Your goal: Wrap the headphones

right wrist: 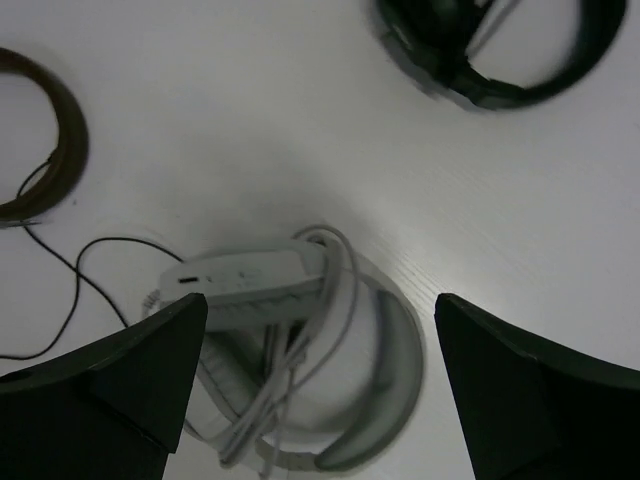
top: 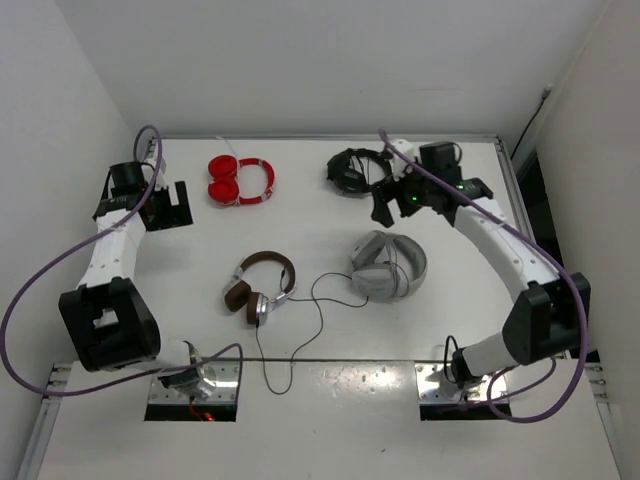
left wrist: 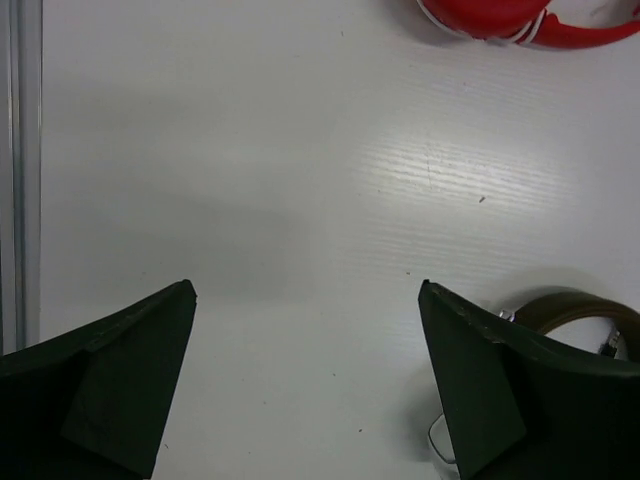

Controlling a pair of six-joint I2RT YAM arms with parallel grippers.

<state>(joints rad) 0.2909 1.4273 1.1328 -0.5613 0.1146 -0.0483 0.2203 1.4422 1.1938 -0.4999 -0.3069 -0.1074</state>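
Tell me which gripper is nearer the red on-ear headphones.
Left. The left gripper hovers just left of the red headphones; the right gripper sits well to their right, by the black headphones.

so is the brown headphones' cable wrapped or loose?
Loose. The black cable trails away from the brown headphones in open loops, not wound round them.

The top camera looks steeply down from above and behind the arm bases, taking in the whole desk [top: 300,215]. The left wrist camera sits close over the desk near 10 o'clock, facing down. It shares the red headphones [left wrist: 520,20] and brown-banded headphones [left wrist: 580,305] with the top view. The right wrist camera, near 2 o'clock, faces down on the grey headphones [right wrist: 300,370] and black headphones [right wrist: 500,60], shared likewise.
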